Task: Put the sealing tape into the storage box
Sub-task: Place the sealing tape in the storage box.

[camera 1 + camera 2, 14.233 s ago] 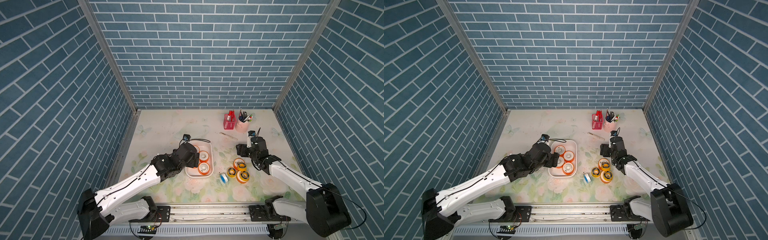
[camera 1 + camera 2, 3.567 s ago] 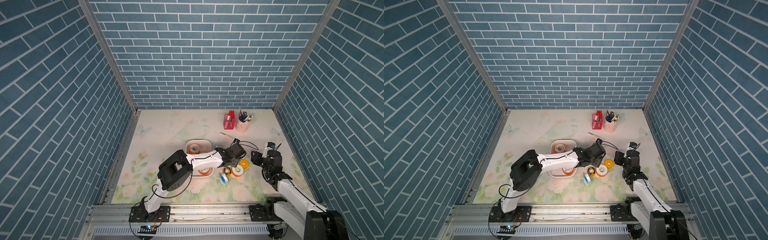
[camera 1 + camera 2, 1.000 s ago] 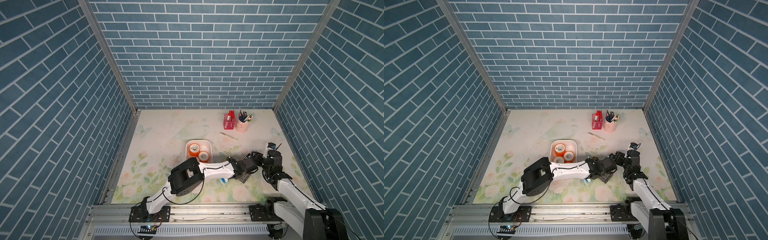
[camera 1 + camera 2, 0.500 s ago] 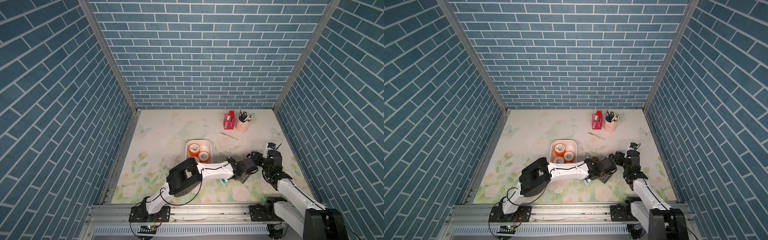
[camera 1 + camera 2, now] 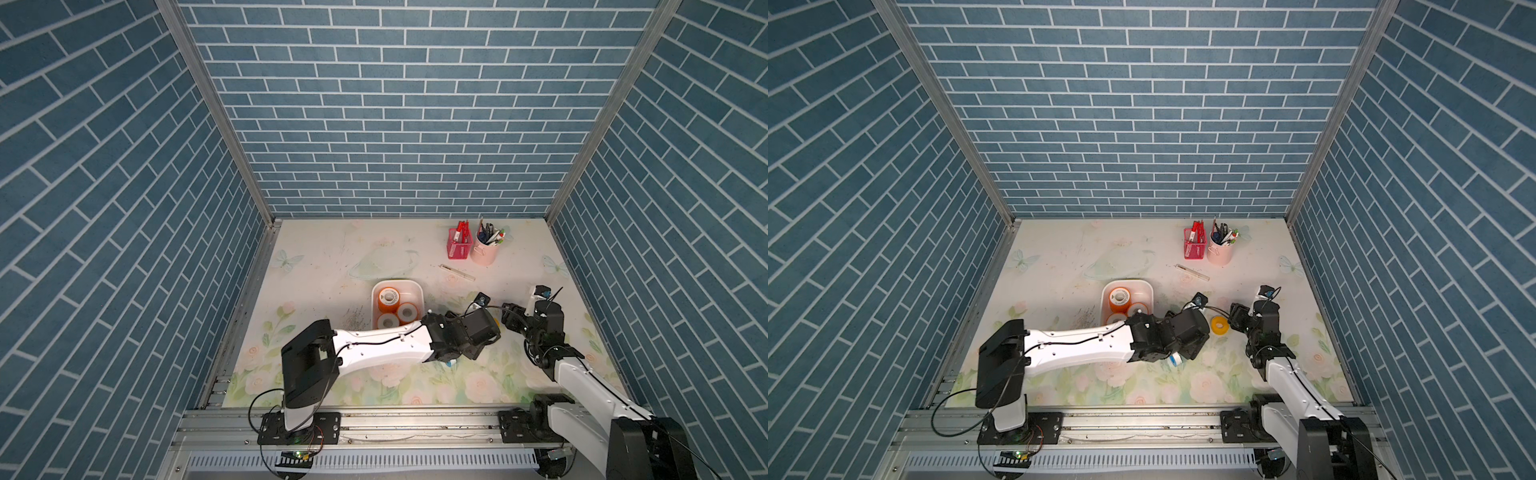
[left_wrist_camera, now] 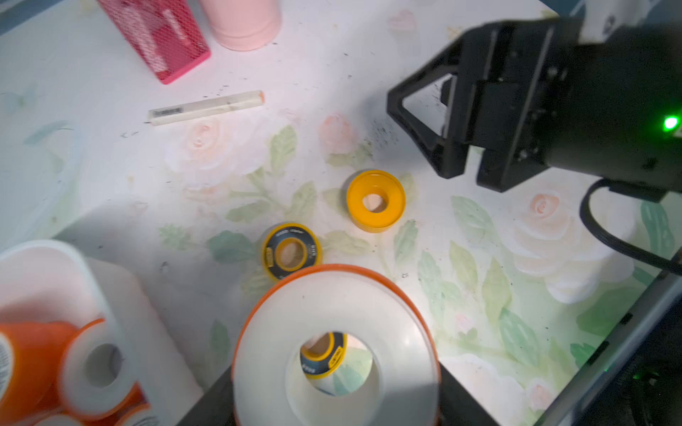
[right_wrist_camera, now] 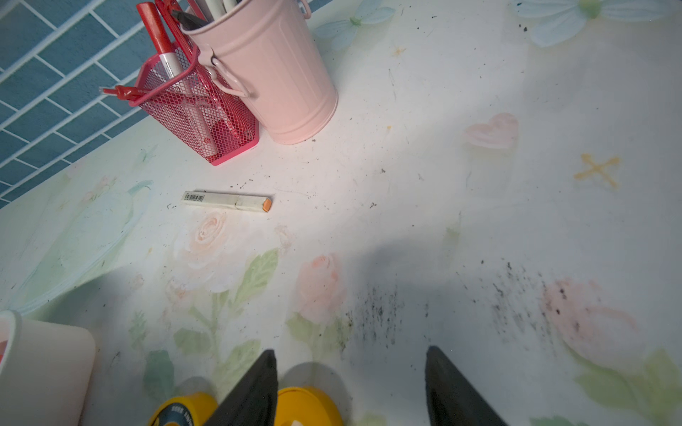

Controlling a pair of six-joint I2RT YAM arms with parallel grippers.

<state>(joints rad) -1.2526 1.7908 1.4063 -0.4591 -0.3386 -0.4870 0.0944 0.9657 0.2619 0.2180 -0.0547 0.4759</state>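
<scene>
In the left wrist view my left gripper [image 6: 334,413] is shut on a large white sealing tape spool [image 6: 369,313] with an orange flange, held above the mat. Below it lie a plain yellow spool [image 6: 391,217] and a black-labelled yellow spool [image 6: 273,254]. In both top views the left wrist hides its jaws; a blue spool [image 5: 1174,360] peeks out beside it. The white storage box [image 5: 397,284] holds at least four orange spools [image 5: 389,299]. My right gripper [image 7: 350,387] is open and empty, hovering beside the yellow spool [image 5: 1218,324].
A red mesh pen basket [image 5: 458,245] and a pink pen cup [image 5: 484,251] stand at the back right. A white marker [image 5: 457,272] lies between them and the box. The two wrists are close together. Brick walls enclose the mat.
The left wrist has moved far to the right and is now coming back toward the box, with the spool in its jaws. The right arm has moved to the right and a little lower.
</scene>
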